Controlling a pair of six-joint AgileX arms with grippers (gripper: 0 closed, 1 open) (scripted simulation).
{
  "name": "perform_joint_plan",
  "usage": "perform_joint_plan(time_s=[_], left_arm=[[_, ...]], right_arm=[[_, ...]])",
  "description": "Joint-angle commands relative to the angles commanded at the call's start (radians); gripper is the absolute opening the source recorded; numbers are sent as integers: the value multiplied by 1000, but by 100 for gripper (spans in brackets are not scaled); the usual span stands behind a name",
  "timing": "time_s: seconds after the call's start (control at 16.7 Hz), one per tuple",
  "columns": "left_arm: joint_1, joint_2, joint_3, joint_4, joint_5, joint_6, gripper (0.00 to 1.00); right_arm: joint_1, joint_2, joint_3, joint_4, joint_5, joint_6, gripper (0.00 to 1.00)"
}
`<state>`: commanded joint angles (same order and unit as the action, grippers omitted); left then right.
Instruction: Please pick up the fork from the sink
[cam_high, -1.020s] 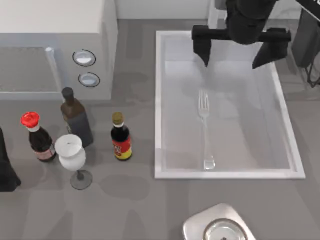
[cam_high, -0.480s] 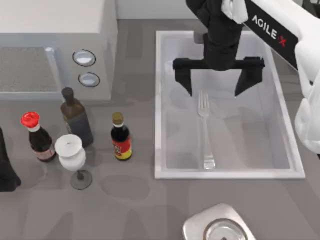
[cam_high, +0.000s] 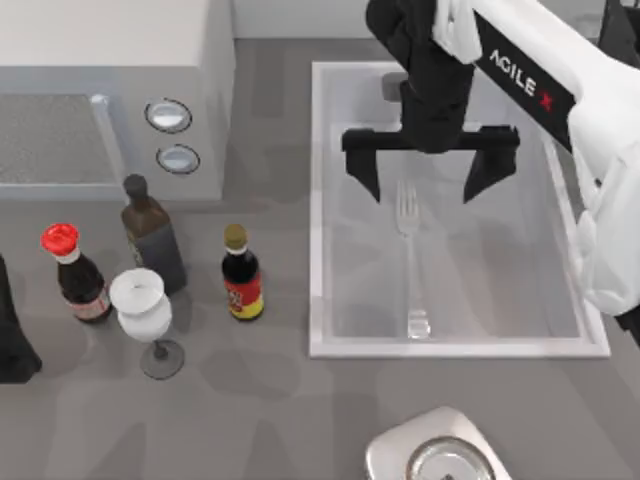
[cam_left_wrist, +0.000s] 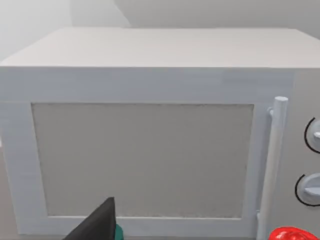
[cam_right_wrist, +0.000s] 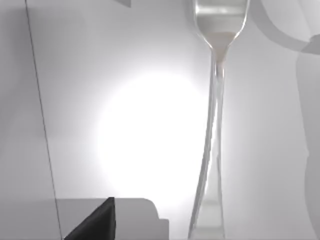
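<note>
The fork (cam_high: 409, 262) lies flat lengthwise on the sink (cam_high: 318, 210) floor, tines toward the far end. My right gripper (cam_high: 428, 178) hangs above the tines, jaws spread wide either side, apparently to straddle it. My left gripper (cam_left_wrist: 97, 226) is parked near the microwave (cam_left_wrist: 150, 135); I cannot tell its jaws' state.

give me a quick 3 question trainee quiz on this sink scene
1. True or false: the slim silver metal fork lies flat inside the large white rectangular sink.
2. Which arm's tool hangs over the fork's tines: A left, B right?
3. Fill in: that tool's fingers are spread ____.

Key: 1 true. 2 B. 3 open; the fork is not yet gripped.
</note>
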<state>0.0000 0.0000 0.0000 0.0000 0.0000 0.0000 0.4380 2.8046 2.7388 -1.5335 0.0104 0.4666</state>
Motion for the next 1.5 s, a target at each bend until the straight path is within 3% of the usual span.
perform_joint_plan(time_s=[0.6,1.08,1.5], left_arm=[[0,0,0,0,0,0,100],[0,0,0,0,0,0,100],[0,0,0,0,0,0,100]], right_arm=[[4,537,719,-140,8,1,100],[3,649,844,-167,10,0,100],[3,649,844,-167,10,0,47]])
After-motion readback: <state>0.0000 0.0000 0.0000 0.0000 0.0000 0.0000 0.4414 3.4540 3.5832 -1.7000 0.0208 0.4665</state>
